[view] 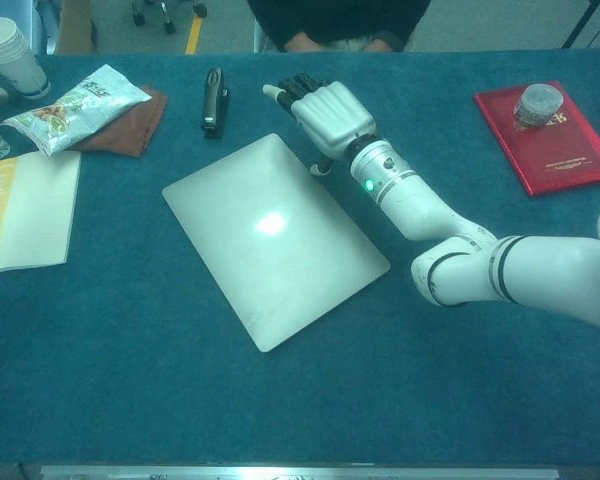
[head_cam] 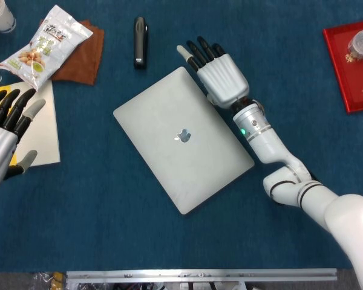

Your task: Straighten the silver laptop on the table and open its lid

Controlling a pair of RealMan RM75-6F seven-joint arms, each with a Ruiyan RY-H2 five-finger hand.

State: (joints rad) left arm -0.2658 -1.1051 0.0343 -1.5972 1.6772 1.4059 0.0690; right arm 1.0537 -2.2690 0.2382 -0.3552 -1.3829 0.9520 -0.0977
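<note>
The silver laptop (head_cam: 181, 138) (view: 271, 236) lies shut and skewed on the blue table, its logo facing up. My right hand (head_cam: 216, 74) (view: 324, 115) lies flat with its fingers stretched out, pressing against the laptop's far right edge near the back corner. It holds nothing. My left hand (head_cam: 5, 136) hovers at the left edge of the head view with its fingers spread, well apart from the laptop; the chest view shows only a sliver of it.
A black stapler (head_cam: 140, 41) (view: 214, 100) lies just beyond the laptop. A snack bag (head_cam: 44, 45) on a brown cloth (head_cam: 81, 55), a booklet (view: 25, 208) and paper cups (view: 8, 50) sit at the left. A red book (head_cam: 351, 63) with a jar is at the far right.
</note>
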